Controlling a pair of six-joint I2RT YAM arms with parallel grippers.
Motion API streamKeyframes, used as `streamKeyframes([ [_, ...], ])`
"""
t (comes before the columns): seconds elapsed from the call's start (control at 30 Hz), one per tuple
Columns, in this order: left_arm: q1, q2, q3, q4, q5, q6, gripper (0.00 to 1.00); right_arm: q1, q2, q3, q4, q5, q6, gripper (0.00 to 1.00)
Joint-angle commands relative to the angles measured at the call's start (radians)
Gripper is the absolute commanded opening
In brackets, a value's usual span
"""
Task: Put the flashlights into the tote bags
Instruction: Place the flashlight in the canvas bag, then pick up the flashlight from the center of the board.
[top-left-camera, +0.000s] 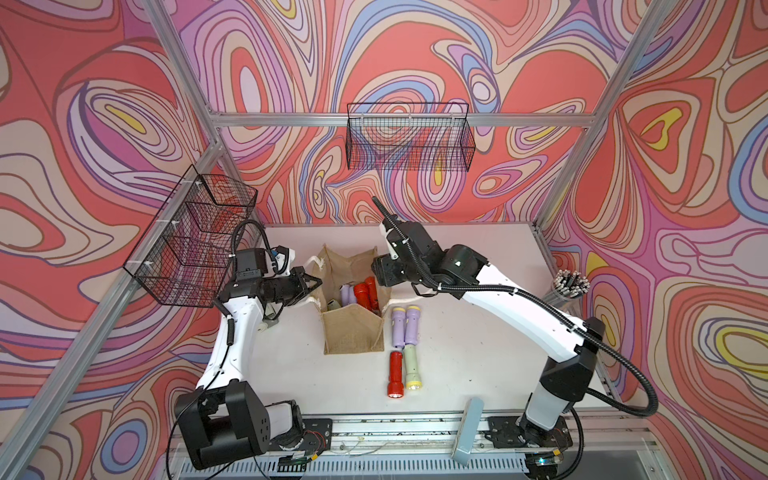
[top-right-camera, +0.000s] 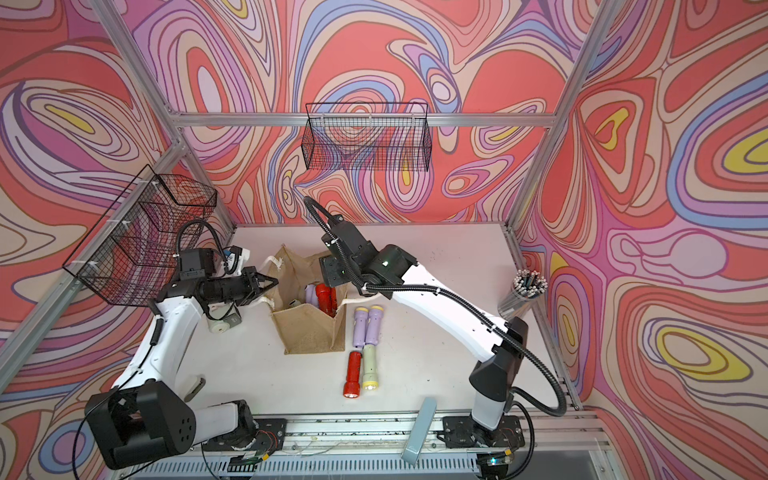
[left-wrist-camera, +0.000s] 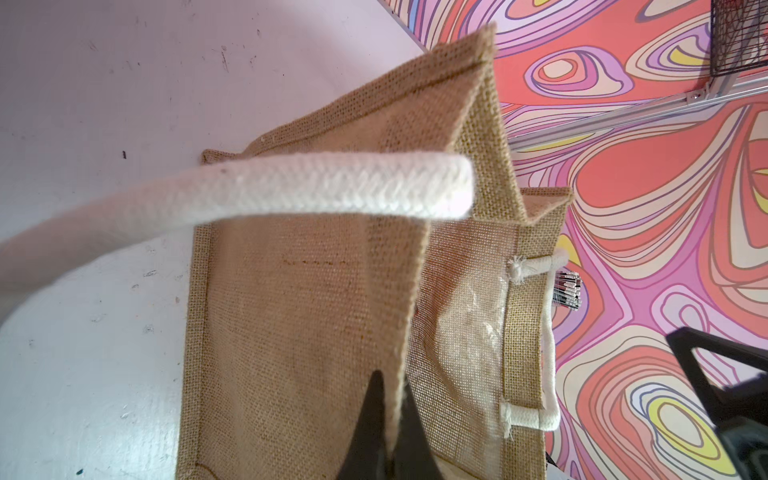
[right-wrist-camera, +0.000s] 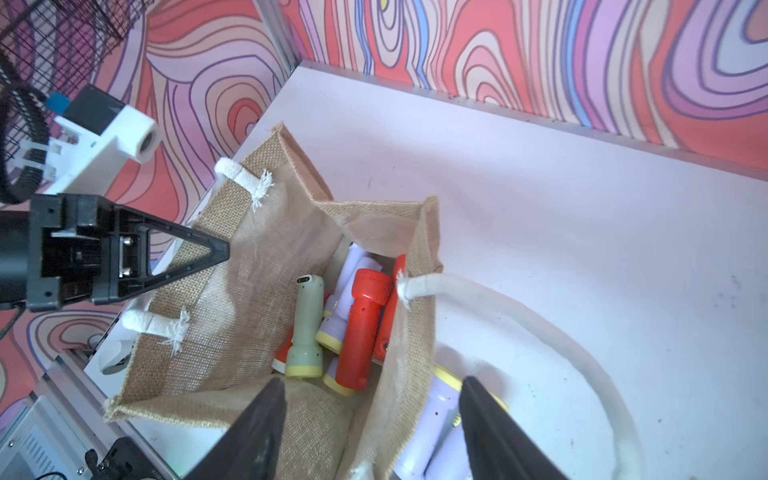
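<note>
On the left part of the table (top-left-camera: 478, 353), you see the tote bag (top-left-camera: 353, 332) standing upright with its mouth open. The left gripper (top-left-camera: 316, 284) jaws are closed on the bag's side wall. The right gripper (right-wrist-camera: 372, 380) hangs above the bag mouth, jaws apart and empty. Red, lilac and pale green flashlights (right-wrist-camera: 363, 324) lie inside the bag. Four loose flashlights (top-left-camera: 405, 328) lie on the table just beside it.

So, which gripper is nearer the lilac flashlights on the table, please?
The right gripper: open above the tote bag's rim beside the lilac flashlights; left gripper pinches the opposite wall.
</note>
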Motion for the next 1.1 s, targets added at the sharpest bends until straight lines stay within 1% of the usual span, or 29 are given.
streamKeyframes([
  [0.0, 0.000, -0.014, 0.003, -0.021, -0.007, 0.012, 0.00, -0.002, -0.072, -0.085, -0.006, 0.076, 0.036, 0.69],
  [0.13, 0.000, -0.005, 0.007, -0.020, 0.007, 0.008, 0.00, -0.003, -0.184, -0.211, -0.015, 0.059, 0.099, 0.68],
  [0.27, 0.001, -0.005, 0.007, -0.020, -0.006, 0.008, 0.00, -0.002, -0.263, -0.320, -0.037, 0.046, 0.120, 0.68],
  [0.43, 0.001, 0.000, 0.005, -0.022, -0.006, 0.008, 0.00, -0.002, -0.306, -0.394, -0.102, 0.016, 0.157, 0.68],
  [0.63, 0.000, 0.000, 0.006, -0.020, -0.014, 0.004, 0.00, -0.002, -0.347, -0.562, -0.136, -0.031, 0.257, 0.65],
  [0.73, 0.000, 0.001, 0.005, -0.020, -0.015, 0.006, 0.00, -0.002, -0.391, -0.678, -0.074, -0.103, 0.278, 0.64],
  [0.83, 0.000, 0.005, 0.007, -0.023, -0.012, 0.006, 0.00, -0.002, -0.418, -0.794, 0.008, -0.144, 0.314, 0.64],
  [0.93, 0.000, 0.004, 0.005, -0.023, -0.014, 0.006, 0.00, -0.002, -0.394, -0.864, 0.080, -0.191, 0.337, 0.64],
  [1.07, 0.000, 0.004, 0.005, -0.025, -0.015, 0.008, 0.00, -0.003, -0.328, -0.914, 0.175, -0.255, 0.359, 0.62],
])
